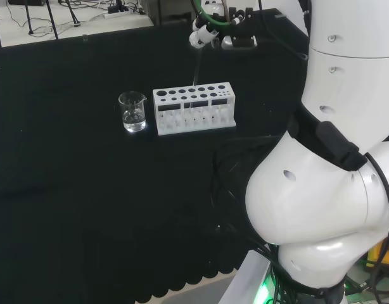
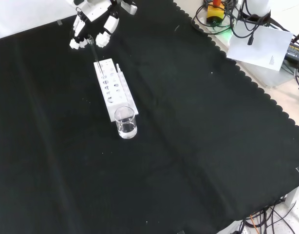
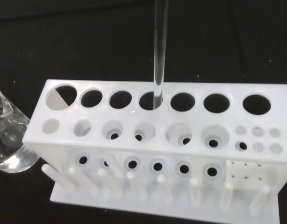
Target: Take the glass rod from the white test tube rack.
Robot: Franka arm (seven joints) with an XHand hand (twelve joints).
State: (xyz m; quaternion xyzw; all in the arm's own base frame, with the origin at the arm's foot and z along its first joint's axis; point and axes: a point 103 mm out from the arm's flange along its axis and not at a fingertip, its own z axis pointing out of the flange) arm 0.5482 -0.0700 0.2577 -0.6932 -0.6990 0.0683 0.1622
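In the wrist view the white plastic test tube rack with its rows of round holes [image 3: 167,140] lies closest, and the thin clear glass rod [image 3: 159,51] stands upright with its lower end inside a middle hole in the back row; how deep the tip sits cannot be told. The step in hand looks like the lift-out, and doing it well means drawing the rod straight up along its own line until the tip is well above the rack's top, with no sideways drift that could catch the rim or tip the light rack. Beside the rack's end stands a small clear glass beaker holding a little clear liquid [image 2: 126,123], so any later swing should stay away from it. Farther off, the front view gives what the wrist view lacks: the black and white robot hand [image 2: 93,24] above the rack's far end, its fingers curled and pinching the rod's top. The head view shows the rod as a faint line above the rack [image 1: 194,107].
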